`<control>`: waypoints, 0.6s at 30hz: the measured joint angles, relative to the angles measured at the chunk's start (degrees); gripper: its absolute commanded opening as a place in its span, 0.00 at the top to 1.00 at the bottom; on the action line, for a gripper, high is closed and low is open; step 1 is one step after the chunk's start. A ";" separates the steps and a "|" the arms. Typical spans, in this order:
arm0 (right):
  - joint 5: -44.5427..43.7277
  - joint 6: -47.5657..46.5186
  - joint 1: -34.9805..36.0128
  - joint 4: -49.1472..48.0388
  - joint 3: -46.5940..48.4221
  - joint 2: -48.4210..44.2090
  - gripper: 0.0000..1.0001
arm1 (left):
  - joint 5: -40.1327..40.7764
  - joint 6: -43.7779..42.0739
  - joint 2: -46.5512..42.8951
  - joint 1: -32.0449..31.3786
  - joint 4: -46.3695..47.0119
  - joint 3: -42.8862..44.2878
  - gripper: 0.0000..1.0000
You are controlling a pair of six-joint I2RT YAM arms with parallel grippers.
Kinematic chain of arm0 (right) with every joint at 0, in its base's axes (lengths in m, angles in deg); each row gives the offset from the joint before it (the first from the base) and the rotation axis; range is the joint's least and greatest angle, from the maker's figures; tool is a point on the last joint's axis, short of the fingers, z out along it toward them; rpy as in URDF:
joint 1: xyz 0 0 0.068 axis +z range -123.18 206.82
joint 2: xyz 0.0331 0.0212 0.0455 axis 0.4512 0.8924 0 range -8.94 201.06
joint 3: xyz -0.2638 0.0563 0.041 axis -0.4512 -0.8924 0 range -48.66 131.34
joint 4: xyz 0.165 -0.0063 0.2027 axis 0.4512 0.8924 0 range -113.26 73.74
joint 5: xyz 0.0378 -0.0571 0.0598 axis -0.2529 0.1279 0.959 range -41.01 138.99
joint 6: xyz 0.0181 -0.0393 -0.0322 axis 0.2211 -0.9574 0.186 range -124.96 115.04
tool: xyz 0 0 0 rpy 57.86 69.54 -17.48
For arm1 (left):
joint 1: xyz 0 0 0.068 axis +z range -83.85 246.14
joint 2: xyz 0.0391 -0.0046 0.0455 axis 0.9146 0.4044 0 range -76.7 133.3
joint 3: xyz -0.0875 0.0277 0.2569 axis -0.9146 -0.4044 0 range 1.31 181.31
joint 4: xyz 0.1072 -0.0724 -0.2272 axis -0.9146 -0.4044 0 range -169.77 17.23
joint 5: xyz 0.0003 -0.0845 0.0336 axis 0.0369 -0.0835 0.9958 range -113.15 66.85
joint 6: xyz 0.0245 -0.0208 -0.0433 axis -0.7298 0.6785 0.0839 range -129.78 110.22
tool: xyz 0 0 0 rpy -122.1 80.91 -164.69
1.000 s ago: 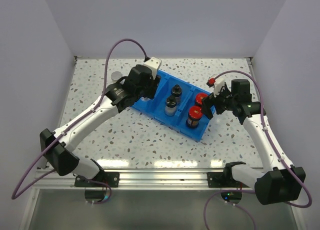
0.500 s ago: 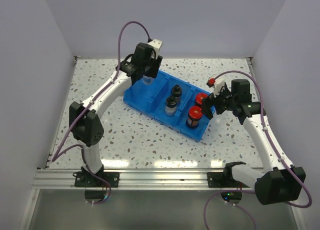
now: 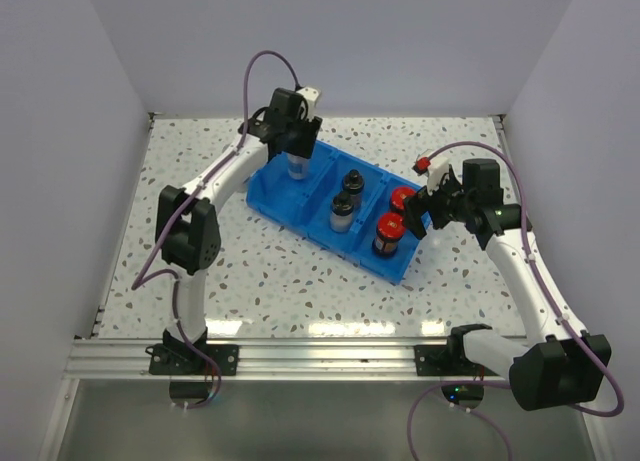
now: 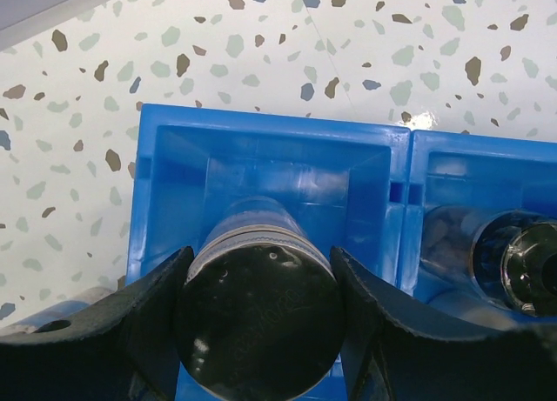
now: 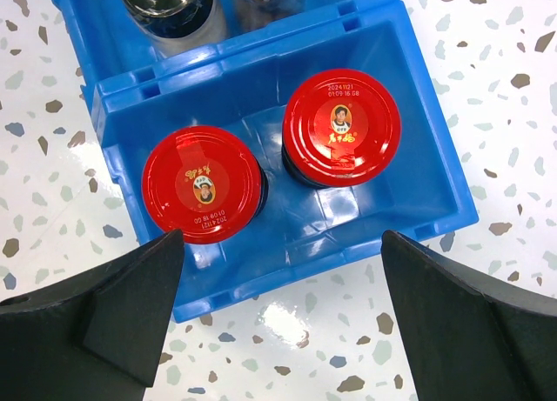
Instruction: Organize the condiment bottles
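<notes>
At the overhead view's top centre the left gripper [image 3: 297, 147] clamps a black-lidded jar [image 4: 259, 318] over the blue bin's [image 4: 165, 188] leftmost compartment; this looks like the placing step, so next lower straight and release, while the right gripper [image 5: 280, 270] hangs spread wide beside the red-capped jars [image 5: 341, 127].

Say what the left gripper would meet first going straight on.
The left gripper, shut on a jar, points down into the left compartment of the bin; the jar would likely touch its floor first.
</notes>
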 measured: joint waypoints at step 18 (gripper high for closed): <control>-0.22 -0.17 0.00 0.02 -0.02 -0.24 0.01 | -1.44 1.53 0.17 0.59 1.66 -3.76 0.29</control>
